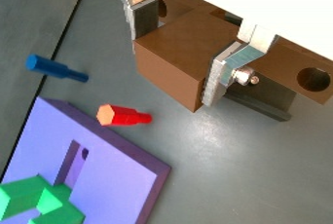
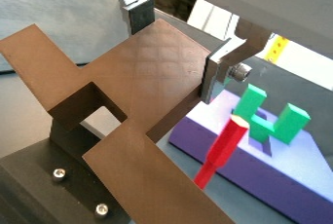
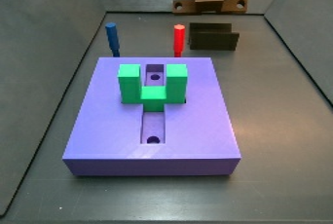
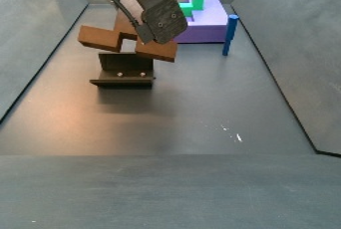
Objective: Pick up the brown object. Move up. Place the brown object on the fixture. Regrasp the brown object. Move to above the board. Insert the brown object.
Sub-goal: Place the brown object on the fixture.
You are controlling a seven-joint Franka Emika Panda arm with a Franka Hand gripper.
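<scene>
gripping the brown block above the fixture at the far end beyond the purple board, the gripper pinches its sides, so it should lower squarely and release only once seated.

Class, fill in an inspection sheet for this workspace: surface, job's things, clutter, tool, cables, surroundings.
Surface: dark grey floor, bare in front of the board.
Job's things: brown object held above the fixture; purple board carrying a green piece.
Clutter: red peg and blue peg standing upright behind the board.
Tool: tool above the fixture, fingers on either side of the brown object.
Cables: a black cable along the arm.
Surroundings: grey walls.
</scene>
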